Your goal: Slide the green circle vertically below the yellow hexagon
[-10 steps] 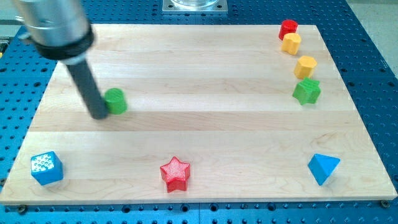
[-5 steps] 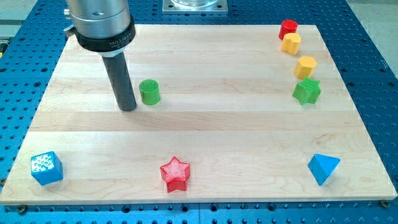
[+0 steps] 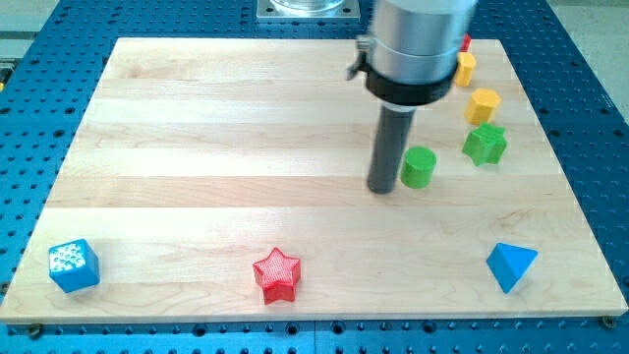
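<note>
My tip [image 3: 383, 189] sits just left of the green circle [image 3: 419, 167], mid-push across the desk [image 3: 216, 118]; there are no fingers. The circle lies left of the green star [image 3: 485, 145], and next needs nudging right, beneath the yellow hexagon [image 3: 482, 104].

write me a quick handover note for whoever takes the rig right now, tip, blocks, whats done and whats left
Tip: my tip sits on the wooden board, right against the view's left side of the green circle block; whether it touches is hard to tell.

Blocks: a yellow hexagon block and, above it, a yellow heart block stand near the view's top right, the lower one just above the green star block, the upper one partly hidden by the arm. The green circle lies to the view's left of the star.

Done: the circle has been pushed across from the view's left.

Left: it is still left of the hexagon, and the star occupies the spot directly below it.
</note>
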`<action>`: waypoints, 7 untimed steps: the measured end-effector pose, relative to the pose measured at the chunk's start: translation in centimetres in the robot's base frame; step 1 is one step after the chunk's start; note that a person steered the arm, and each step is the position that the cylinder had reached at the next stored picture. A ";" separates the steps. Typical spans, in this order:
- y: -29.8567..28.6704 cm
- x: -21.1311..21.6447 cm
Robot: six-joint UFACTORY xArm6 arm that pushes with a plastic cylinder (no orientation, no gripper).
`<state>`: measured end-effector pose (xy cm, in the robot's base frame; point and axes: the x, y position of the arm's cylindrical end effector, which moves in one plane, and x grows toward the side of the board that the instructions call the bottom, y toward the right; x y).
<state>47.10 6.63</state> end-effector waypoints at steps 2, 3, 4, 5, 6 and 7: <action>10.5 -1.1; 8.4 -3.7; 11.2 -4.7; 15.7 -4.7; 14.4 -4.6; 12.0 -0.3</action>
